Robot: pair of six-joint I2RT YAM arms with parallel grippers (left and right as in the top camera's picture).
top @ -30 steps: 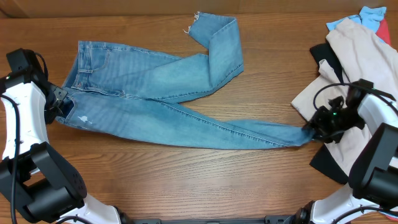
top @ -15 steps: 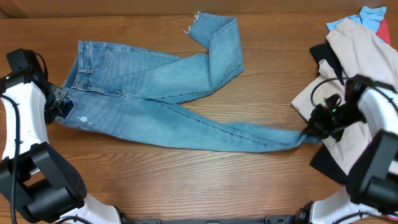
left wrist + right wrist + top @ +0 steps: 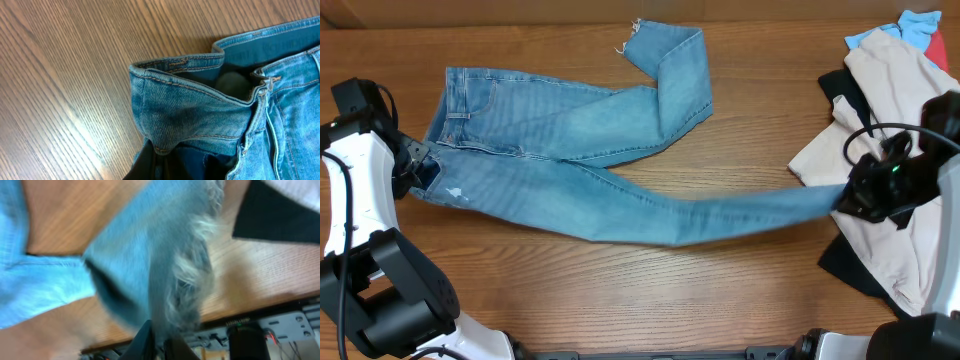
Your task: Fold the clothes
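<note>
The light blue denim jeans (image 3: 570,150) lie across the middle of the wooden table (image 3: 620,300), with the waistband near its left edge and one leg folded toward the far edge. The left gripper (image 3: 420,168) pinches the waistband. The right gripper (image 3: 850,198) pinches the other leg's frayed hem, beside the pale beige garment (image 3: 895,90) at the right edge.

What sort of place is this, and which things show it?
Probably a robot test bench for laundry folding: white robot arms at a wooden table, jeans spread out, other clothes piled aside.

Evenly lit and sharp, except the motion-blurred right wrist view and the blurred right arm and jeans leg in the overhead view.
</note>
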